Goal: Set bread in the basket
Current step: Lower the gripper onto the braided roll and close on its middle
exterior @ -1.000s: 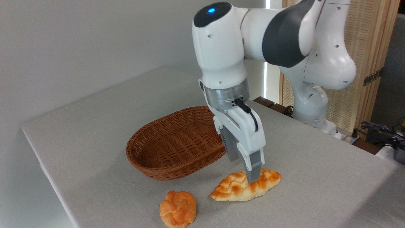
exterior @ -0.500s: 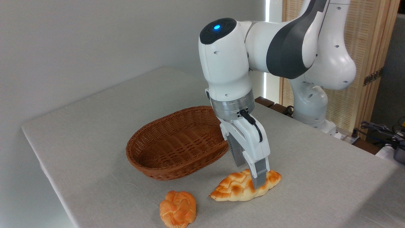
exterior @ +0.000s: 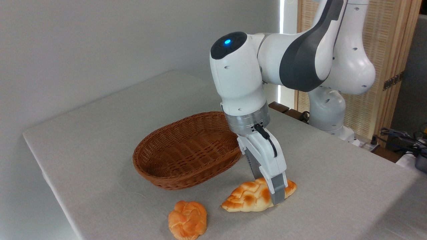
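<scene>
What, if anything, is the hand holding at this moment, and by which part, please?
Nothing is lifted yet: the hand straddles the bread toward its right end; whether it grips cannot be told.

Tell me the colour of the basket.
Reddish-brown woven wicker basket; it shows plainly in the fixed camera view.

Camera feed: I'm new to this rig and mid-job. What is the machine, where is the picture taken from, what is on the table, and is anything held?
One fixed camera looks across the table from a front corner. The white jointed machine is a robot arm; its gripper has two jaws. They straddle the right part of the bread, one finger in front, one behind. Whether they have shut on it cannot be told; the loaf lies on the cloth. The basket, left of the loaf, holds nothing. A small round bun sits nearest the camera.
</scene>
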